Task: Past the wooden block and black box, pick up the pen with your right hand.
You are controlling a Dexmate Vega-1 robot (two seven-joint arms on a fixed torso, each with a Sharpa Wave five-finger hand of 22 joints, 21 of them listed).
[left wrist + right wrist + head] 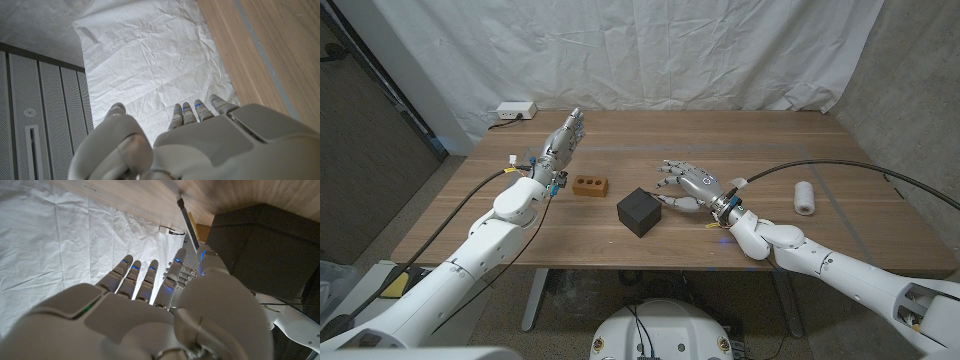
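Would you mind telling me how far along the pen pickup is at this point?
Nothing is picked up yet. The right hand hangs open beside the black box, fingers apart and holding nothing. The pen lies on the table just beyond its fingertips, next to the box. Closing on it and lifting remain. The left hand is raised, also holding nothing.

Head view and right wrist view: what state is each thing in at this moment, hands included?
Left hand: open, raised over the table.
Right hand: open, fingers spread beside the black box, holding nothing.
Pen: lying on the table, ungrasped.
Black box: resting on the table.
Wooden block: lying flat.
White roll: on the table.
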